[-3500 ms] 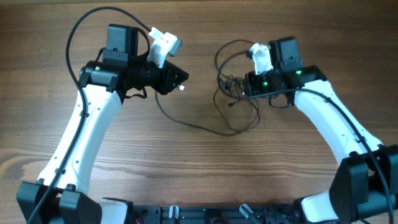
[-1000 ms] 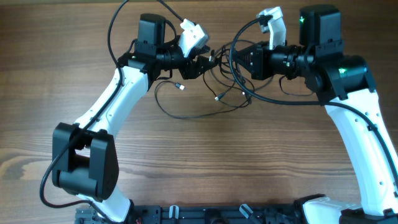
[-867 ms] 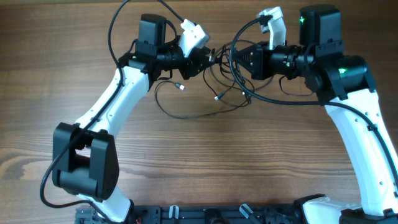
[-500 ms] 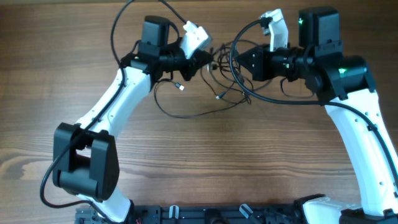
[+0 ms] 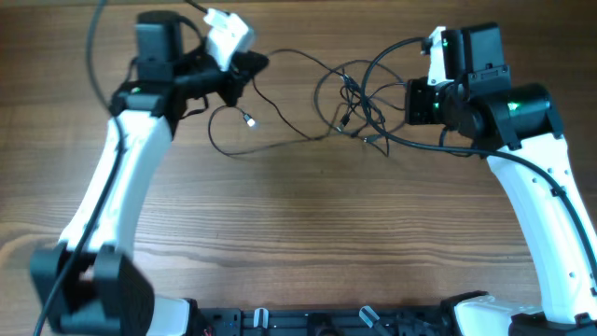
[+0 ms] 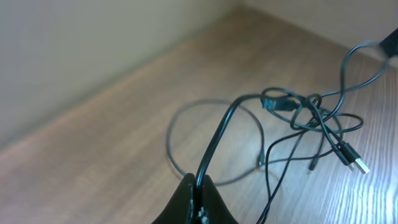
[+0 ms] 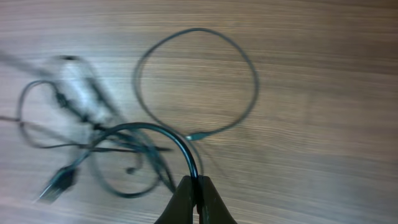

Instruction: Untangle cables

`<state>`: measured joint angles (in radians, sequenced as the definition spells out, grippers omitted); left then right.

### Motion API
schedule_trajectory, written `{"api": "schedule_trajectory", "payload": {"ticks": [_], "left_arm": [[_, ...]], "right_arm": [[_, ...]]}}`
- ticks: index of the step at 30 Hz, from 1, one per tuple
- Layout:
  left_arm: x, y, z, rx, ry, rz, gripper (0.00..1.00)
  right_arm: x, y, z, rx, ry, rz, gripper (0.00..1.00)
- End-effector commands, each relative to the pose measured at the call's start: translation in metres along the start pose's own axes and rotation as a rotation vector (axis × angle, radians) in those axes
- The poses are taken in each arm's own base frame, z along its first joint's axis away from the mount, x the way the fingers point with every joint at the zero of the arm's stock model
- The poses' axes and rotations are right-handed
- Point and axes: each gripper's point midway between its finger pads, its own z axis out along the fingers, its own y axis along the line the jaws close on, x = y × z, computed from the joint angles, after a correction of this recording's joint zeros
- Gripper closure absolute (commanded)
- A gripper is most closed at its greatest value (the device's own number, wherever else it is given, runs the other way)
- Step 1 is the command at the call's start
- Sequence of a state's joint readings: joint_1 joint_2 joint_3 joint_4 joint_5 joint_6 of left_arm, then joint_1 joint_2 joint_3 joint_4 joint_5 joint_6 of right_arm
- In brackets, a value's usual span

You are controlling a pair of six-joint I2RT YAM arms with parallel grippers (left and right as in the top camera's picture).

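The cables [image 5: 348,97] are thin black wires knotted together between the two arms at the far side of the table. My left gripper [image 5: 254,65] is shut on one strand [image 6: 214,143], which curves to the knot [image 6: 303,111]. A small plug [image 6: 352,158] dangles from that tangle. My right gripper [image 5: 409,101] is shut on another strand [image 7: 180,143] that curves left into the blurred tangle [image 7: 102,140]. A separate loop [image 7: 196,30] lies flat on the wood beyond it.
A loose loop ending in a silver plug [image 5: 250,119] lies below the left gripper. The thicker black cords [image 5: 103,28] of the arms arch over the far edge of the wooden table [image 5: 298,233]. A pale wall [image 6: 74,43] rises behind the table.
My left gripper has shut on a strand and swung left, away from the right arm. The tangle is now stretched out between the two grippers. The right gripper drew back slightly to the right.
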<state>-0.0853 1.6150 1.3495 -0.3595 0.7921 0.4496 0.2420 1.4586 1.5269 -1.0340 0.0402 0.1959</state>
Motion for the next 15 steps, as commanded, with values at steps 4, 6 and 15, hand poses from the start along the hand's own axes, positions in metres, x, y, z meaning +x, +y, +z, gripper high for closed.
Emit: {"api": "schedule_trajectory", "payload": {"ticks": [4, 6, 15], "left_arm": [[-0.032, 0.025, -0.086, -0.189, -0.087, -0.02, 0.96], [-0.026, 0.033, -0.105, -0.235, -0.079, -0.055, 0.96], [-0.021, 0.036, -0.133, -0.225, -0.107, -0.105, 0.96]], "right_arm": [[-0.007, -0.075, 0.021, 0.258, 0.026, 0.131, 0.96], [-0.003, -0.093, 0.031, 0.288, 0.057, 0.166, 0.96], [0.008, -0.114, 0.071, 0.243, 0.153, 0.218, 0.96]]}}
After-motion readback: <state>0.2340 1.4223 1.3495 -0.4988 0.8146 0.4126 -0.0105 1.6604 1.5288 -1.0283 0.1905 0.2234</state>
